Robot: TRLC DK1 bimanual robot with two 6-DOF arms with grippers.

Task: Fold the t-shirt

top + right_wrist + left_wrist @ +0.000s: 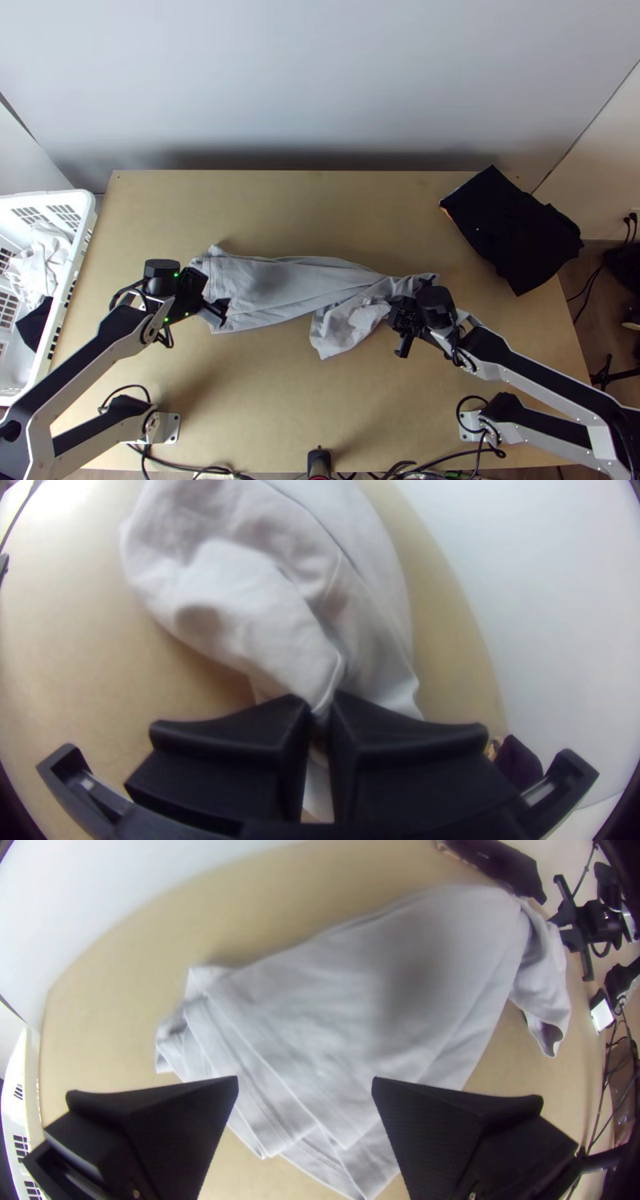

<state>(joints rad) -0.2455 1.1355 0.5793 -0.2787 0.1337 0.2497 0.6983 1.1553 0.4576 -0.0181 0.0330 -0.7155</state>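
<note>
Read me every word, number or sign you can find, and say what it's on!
None: I can't make out any words, numbers or signs on the grey t-shirt, the black cloth or the white basket. The tiny white speck on the black cloth is too small to read.

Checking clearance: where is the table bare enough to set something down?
Bare tabletop: beyond the grey shirt, left of the black cloth; between shirt, left base and right base. Crowded: the shirt's ends, at left gripper and right gripper.
</note>
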